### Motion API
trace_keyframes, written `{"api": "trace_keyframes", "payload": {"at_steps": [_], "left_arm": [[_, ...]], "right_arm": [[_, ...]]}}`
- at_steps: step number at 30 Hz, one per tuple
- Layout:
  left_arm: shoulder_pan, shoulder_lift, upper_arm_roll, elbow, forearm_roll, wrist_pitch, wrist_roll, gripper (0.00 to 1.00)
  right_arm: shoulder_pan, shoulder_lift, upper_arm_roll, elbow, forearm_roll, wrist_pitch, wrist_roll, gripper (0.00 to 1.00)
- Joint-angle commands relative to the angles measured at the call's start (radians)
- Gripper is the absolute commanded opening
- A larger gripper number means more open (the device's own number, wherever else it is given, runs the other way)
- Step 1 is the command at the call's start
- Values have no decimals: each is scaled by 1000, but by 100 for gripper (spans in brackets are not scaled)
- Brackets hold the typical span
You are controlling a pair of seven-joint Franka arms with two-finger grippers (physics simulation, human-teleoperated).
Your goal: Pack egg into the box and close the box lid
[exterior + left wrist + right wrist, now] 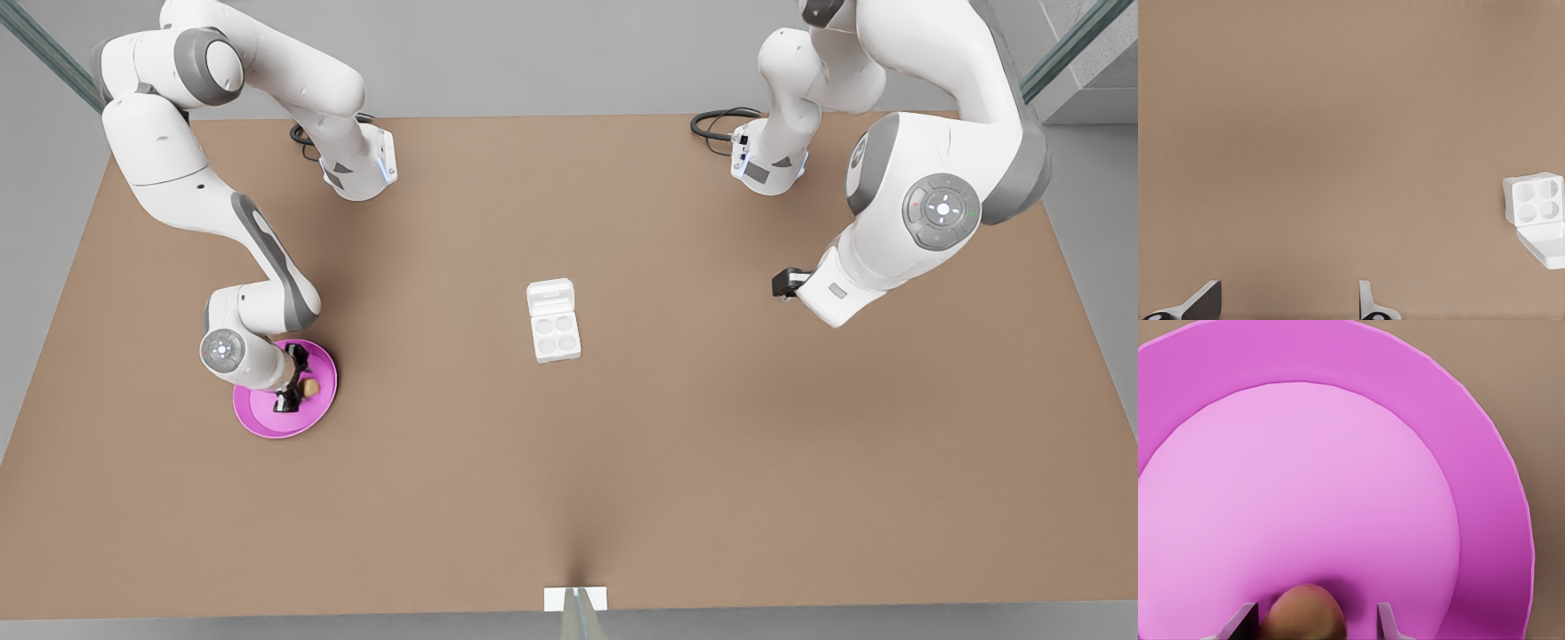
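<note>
Over the pink plate (267,418) at the front view's left, your right gripper (1317,620) is spread wide with the egg (1303,613) between its fingers, neither touching it, so nothing is gripped yet (a straddle, likely set for the close). I can't tell the egg's long axis. Your left gripper (1288,303) waits high, open and empty. Mid-table, the box (556,335) lies with its lid (550,296) flat open.

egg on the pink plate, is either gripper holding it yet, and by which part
Nothing is held. The right gripper is open, one of its fingers on each side of the egg, gaps visible. The left gripper waits open above the table.
</note>
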Motion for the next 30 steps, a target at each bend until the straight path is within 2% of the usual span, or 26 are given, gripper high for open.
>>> {"api": "trace_keyframes", "payload": {"at_steps": [1,4,5,7,11,16,22,25,29,30], "left_arm": [[-1,-2,1,0,1,1,-1,100],[-1,1,1,0,1,1,-1,100],[1,3,1,2,1,1,-1,100],[1,3,1,2,1,10,-1,100],[-2,3,2,2,1,10,-1,100],[-2,3,2,2,1,10,-3,100],[-12,1,2,3,1,7,-4,100],[-10,1,2,3,1,10,-4,100],[-9,-26,-1,5,1,-1,-32,100],[-1,-35,11,7,0,7,-26,100]], "right_arm": [[0,-1,0,0,-1,2,28,73],[-2,-1,1,0,-1,2,28,71],[-6,-1,1,0,-2,1,28,64],[-6,-1,1,0,-2,1,28,58],[-6,-1,1,0,-2,1,28,56],[-6,-6,1,0,-2,-1,28,47],[5,-89,12,5,8,-72,30,47],[18,-112,53,75,82,-177,31,48],[215,-58,32,272,252,-269,44,49],[297,-47,-23,306,286,-286,42,49]]}}
